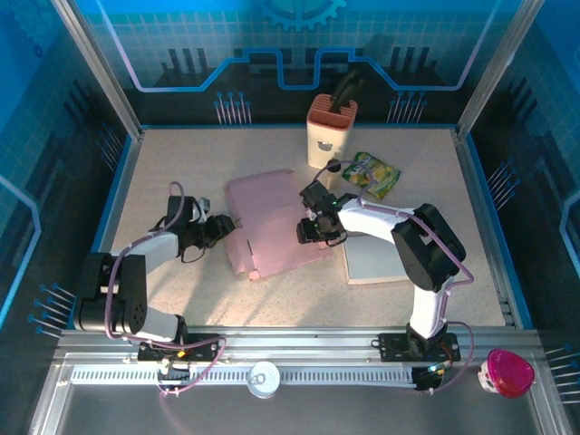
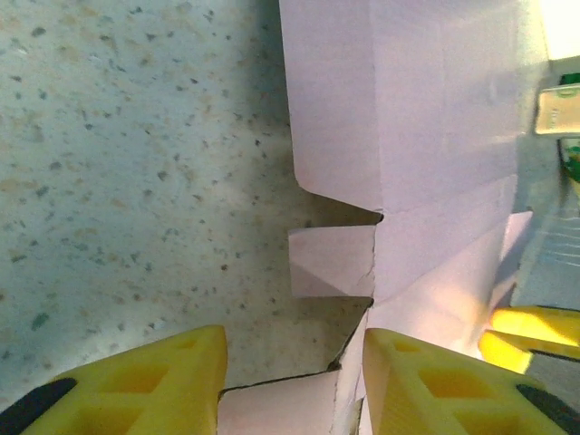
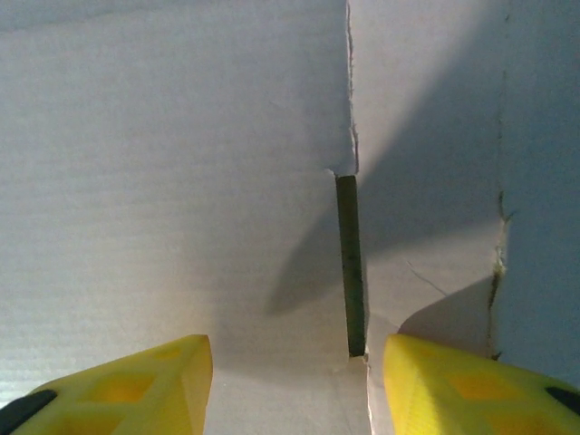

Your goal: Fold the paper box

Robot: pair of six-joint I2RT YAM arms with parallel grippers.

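Tabletop (image 1: 181, 163) speckled beige, blue walls (image 1: 181, 45), pink paper box (image 1: 267, 227)

My top camera high and behind me, facing down over the whole table (image 1: 181, 172), both my wrist cameras very near the paper box (image 1: 267, 227), seen by all three.

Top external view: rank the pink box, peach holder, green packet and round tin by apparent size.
Pink box, largest.
Peach holder and green packet look close; holder perhaps bigger.
Round tin, smallest.
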